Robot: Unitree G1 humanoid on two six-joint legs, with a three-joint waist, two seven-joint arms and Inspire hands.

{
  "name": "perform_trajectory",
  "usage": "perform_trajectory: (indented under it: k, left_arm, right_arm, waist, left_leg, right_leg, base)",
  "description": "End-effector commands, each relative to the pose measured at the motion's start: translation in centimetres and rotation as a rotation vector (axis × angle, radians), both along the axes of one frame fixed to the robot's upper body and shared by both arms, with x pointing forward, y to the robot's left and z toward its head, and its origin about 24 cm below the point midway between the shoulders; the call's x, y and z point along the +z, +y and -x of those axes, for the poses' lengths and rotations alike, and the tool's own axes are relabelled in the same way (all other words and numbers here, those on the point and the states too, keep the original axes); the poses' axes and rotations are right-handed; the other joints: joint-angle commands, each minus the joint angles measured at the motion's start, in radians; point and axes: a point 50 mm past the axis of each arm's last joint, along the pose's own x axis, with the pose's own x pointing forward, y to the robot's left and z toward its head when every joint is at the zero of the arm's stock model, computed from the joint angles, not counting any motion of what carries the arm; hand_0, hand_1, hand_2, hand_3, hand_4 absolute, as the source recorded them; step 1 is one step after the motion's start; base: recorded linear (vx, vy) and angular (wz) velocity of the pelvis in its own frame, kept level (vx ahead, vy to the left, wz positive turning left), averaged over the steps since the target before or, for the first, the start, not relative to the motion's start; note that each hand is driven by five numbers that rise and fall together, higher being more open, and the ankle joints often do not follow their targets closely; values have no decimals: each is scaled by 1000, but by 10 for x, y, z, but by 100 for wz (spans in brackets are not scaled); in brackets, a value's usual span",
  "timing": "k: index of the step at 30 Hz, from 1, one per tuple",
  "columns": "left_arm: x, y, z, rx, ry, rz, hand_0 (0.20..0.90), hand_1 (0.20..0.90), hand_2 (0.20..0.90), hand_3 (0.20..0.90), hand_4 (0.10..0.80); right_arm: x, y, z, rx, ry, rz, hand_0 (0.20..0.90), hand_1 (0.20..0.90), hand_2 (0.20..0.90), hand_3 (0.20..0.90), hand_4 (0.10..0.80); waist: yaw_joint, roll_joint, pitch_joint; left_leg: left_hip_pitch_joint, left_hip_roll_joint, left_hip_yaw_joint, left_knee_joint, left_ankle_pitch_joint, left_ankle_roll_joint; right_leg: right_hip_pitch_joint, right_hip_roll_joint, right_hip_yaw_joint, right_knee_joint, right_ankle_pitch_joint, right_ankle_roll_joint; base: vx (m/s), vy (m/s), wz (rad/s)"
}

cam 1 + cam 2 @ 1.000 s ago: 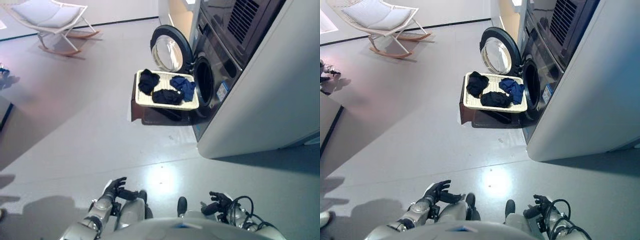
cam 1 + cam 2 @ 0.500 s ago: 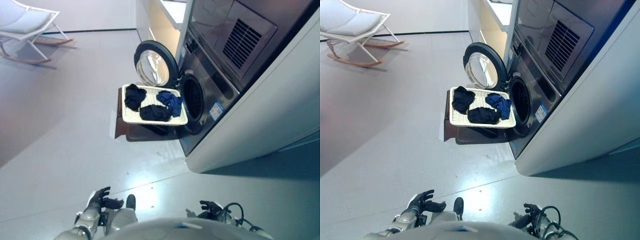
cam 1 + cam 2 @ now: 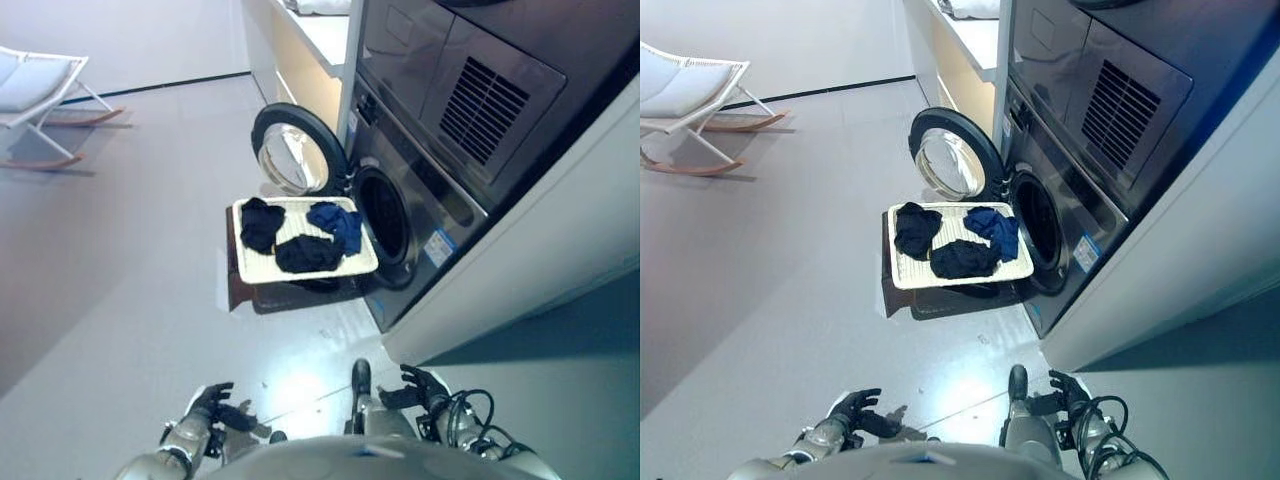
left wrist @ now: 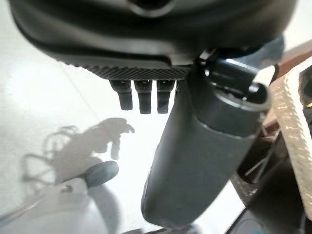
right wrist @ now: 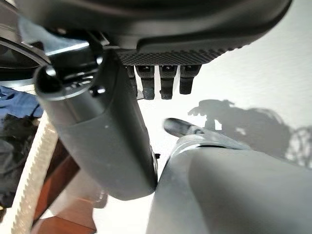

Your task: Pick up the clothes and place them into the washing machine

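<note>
Left eye view: three dark garments lie in a pale woven tray (image 3: 253, 272) that sits on a low brown stand just beside the washing machine (image 3: 420, 150), whose round door (image 3: 290, 150) hangs open. They are a black piece (image 3: 262, 222) on the far left, a blue piece (image 3: 337, 222) nearest the drum opening, and a black piece (image 3: 308, 254) at the near edge. They look soft, light and limp (likely to sag and trail when lifted), so a pinch on a bunched fold at the middle of each heap should serve best.

Right eye view: the left hand (image 3: 856, 409) and right hand (image 3: 1068, 390) hang low, well apart from the tray, each empty.

Left wrist view: its fingers (image 4: 140, 101) are relaxed and hold nothing.

Right wrist view: the fingers (image 5: 161, 87) likewise hang loose and unoccupied.
</note>
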Motion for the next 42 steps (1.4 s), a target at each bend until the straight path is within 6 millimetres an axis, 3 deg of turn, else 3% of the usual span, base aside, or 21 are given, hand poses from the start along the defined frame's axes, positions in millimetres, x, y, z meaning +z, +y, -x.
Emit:
perform_trajectory:
  k: [1,4,6,8,11,13,15,17,19,21,24,26,27,30,31,32,34,37,38,42]
  left_arm:
    - [4,-1,-13,-16,-53,0,900,900,900,900,800]
    - [2,-8,-10,-8,-54,24,900,900,900,900,800]
    - [3,-11,-16,-8,-81,33,900,900,900,900,800]
    - [5,-12,-22,-2,-101,33,900,900,900,900,800]
    - [5,-11,-21,-4,-106,25,900,900,900,900,800]
    - [4,-9,-17,-11,-90,12,900,900,900,900,800]
    - [3,-10,-13,-17,-70,8,900,900,900,900,800]
    - [1,-9,-6,-13,-44,10,900,900,900,900,800]
    - [-2,-6,3,0,-13,11,900,900,900,900,800]
    - [-2,-3,9,0,6,6,900,900,900,900,800]
    - [-1,3,7,-25,7,-7,900,900,900,900,800]
    - [4,11,-2,-69,-16,-34,900,900,900,900,800]
    - [8,15,-13,-87,-55,-52,900,900,900,900,800]
    - [16,21,-28,-108,-124,-86,900,900,900,900,800]
    - [18,26,-30,-92,-138,-100,900,900,900,900,800]
    - [20,29,-33,-84,-152,-109,900,900,900,900,800]
    - [23,33,-37,-68,-171,-122,900,900,900,900,800]
    - [22,33,-34,-39,-172,-124,900,900,900,900,800]
    - [18,29,-26,-40,-153,-115,900,900,900,900,800]
    - [11,27,-9,-46,-91,-110,900,900,900,900,800]
  right_arm:
    - [-6,-29,43,48,176,106,900,900,900,900,800]
    - [-6,-29,44,77,182,111,900,900,900,900,800]
    - [-3,-32,36,81,158,121,900,900,900,900,800]
    - [-1,-33,26,82,130,131,900,900,900,900,800]
    - [3,-33,13,72,83,126,900,900,900,900,800]
    - [3,-29,10,70,68,117,900,900,900,900,800]
    - [2,-26,10,57,63,99,900,900,900,900,800]
    - [1,-25,13,42,72,85,900,900,900,900,800]
    - [-2,-21,19,38,97,61,900,900,900,900,800]
    - [-4,-19,24,28,110,51,900,900,900,900,800]
    - [-3,-15,20,57,98,46,900,900,900,900,800]
    - [3,-7,-2,222,25,84,900,900,900,900,800]
    - [11,1,-25,362,-53,121,900,900,900,900,800]
    - [39,15,-73,592,-260,195,900,900,900,900,800]
    - [53,21,-92,649,-343,213,900,900,900,900,800]
    - [59,24,-100,694,-378,232,900,900,900,900,800]
    - [68,32,-108,759,-426,240,900,900,900,900,800]
    - [80,43,-118,828,-495,251,900,900,900,900,800]
    - [89,44,-125,861,-537,272,900,900,900,900,800]
    - [104,48,-145,939,-587,353,900,900,900,900,800]
  waist:
    - [5,1,0]
    - [19,4,-14]
    - [34,-1,-9]
    - [46,-13,-4]
    - [73,-18,-7]
    - [87,5,-13]
    - [91,19,-15]
    - [101,20,-21]
    - [115,26,-27]
    - [115,12,-47]
    - [117,-11,-57]
    - [114,-27,-49]
    - [117,-32,-21]
    - [111,-4,9]
    - [120,-11,12]
    - [121,-17,23]
    - [104,-24,26]
    - [117,-34,19]
    - [129,-43,15]
    - [144,-54,19]
  left_leg:
    - [-37,-63,4,165,-35,21]
    - [-81,-32,-19,281,71,-29]
    - [-141,-36,-23,371,96,-37]
    - [-209,-13,2,404,87,-36]
    - [-245,53,43,247,57,-30]
    - [-265,97,37,98,144,-40]
    - [-293,103,63,15,200,-54]
    - [-331,114,98,-1,211,-60]
    - [-319,114,95,17,225,-53]
    - [-317,111,100,37,224,-51]
    - [-309,80,121,98,166,-20]
    - [-298,40,113,102,137,10]
    - [-296,25,119,110,131,25]
    - [-277,37,125,75,140,16]
    - [-269,36,141,53,140,8]
    - [-261,35,140,41,143,3]
    - [-260,27,116,20,150,2]
    - [-262,31,115,11,151,-1]
    - [-259,29,116,3,146,-1]
    - [-268,26,95,1,145,1]
  right_leg:
    - [12,28,-17,80,10,17]
    - [60,46,-30,94,-36,-16]
    - [78,47,-32,102,-59,-31]
    - [98,36,-29,101,-79,-35]
    - [138,32,-25,90,-120,-23]
    - [164,51,-31,88,-140,-23]
    - [209,57,-39,72,-163,-18]
    - [253,49,-35,64,-187,-12]
    - [283,52,-20,76,-201,-8]
    - [307,29,-29,81,-202,7]
    - [295,-4,-18,130,-176,30]
    - [242,-26,9,215,-82,42]
    - [182,-52,12,278,16,48]
    - [90,-16,-46,250,-56,28]
    - [80,-35,-114,162,-55,29]
    - [98,-43,-148,118,-53,28]
    - [113,-9,-34,102,-69,34]
    - [116,-15,-43,79,-55,41]
    - [132,-27,-90,54,-52,46]
    - [143,-28,-111,40,-57,50]
  base:
    - [218,-107,58]
    - [282,-165,23]
    - [207,-146,-21]
    - [187,-89,-8]
    - [237,-15,1]
    - [251,61,2]
    - [257,104,2]
    - [305,159,-27]
    - [302,183,-39]
    - [266,200,-29]
    - [222,243,-7]
    - [111,256,-11]
    - [-36,181,-9]
    - [-12,142,-17]
    - [70,39,-26]
    - [68,9,-43]
    - [85,-2,-15]
    - [86,-33,41]
    - [75,-21,28]
    - [79,-19,19]
